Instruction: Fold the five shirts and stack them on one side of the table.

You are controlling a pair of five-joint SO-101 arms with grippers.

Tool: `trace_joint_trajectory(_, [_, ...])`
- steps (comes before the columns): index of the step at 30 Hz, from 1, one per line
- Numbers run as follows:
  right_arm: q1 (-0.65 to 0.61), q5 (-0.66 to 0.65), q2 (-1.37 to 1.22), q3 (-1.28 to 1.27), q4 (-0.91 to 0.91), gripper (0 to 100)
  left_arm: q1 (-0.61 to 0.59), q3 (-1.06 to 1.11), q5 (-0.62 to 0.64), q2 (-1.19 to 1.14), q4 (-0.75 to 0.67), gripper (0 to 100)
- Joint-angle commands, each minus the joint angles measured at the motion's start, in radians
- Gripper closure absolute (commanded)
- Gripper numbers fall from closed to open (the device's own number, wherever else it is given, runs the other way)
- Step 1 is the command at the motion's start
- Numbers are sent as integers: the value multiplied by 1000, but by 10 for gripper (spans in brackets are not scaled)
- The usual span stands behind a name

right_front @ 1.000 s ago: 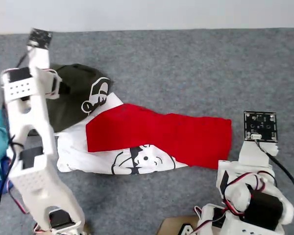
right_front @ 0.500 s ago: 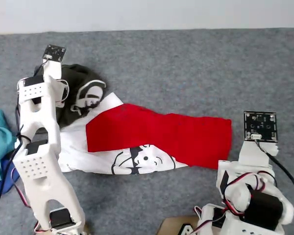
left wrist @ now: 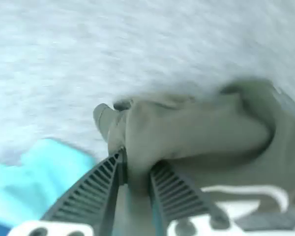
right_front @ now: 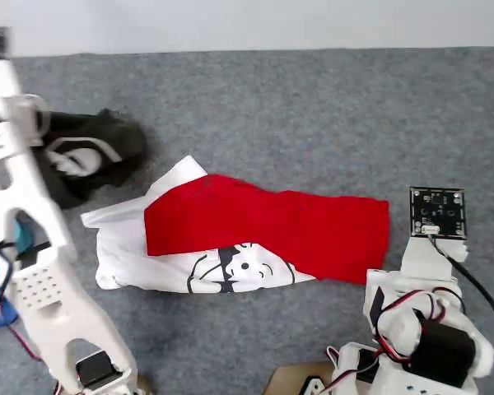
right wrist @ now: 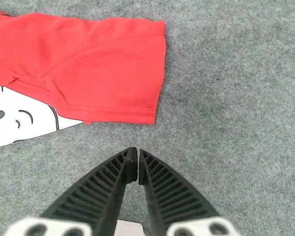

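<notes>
Little of the job looks done. The left gripper (left wrist: 137, 163) is clamped on a bunched fold of the dark shirt (right_front: 95, 156), which sits crumpled near the table's (right_front: 329, 107) left edge, close to a teal shirt (left wrist: 37, 179). The red shirt (right_front: 272, 222) lies spread over the white shirt (right_front: 160, 267) mid-table, both unfolded. The right gripper (right wrist: 137, 152) is closed on nothing, low over bare table just off the red shirt's hem. I count five shirts, see no tidy stack, and cannot tell whether the teal one is folded, so I judge nearly all the folding and stacking is left
</notes>
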State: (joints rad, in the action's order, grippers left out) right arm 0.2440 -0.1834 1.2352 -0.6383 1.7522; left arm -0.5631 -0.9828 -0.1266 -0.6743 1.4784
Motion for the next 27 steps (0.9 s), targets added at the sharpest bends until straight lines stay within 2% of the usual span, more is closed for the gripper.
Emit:
trace_joint_trajectory(1, [5,-9,1,6,28,983,-87,-156,12,8,60,998])
trace_joint_trajectory(7, [5,-9,1,6,27,983,-201,-239,12,5,87,998])
trace_joint_trajectory(20, [5,-9,1,6,27,983,-285,-277,80,8,84,993])
trace_joint_trajectory(23, [5,-9,1,6,27,983,-290,-278,86,15,89,934])
trace_joint_trajectory(27, [5,-9,1,6,27,983,-307,-317,163,25,109,781])
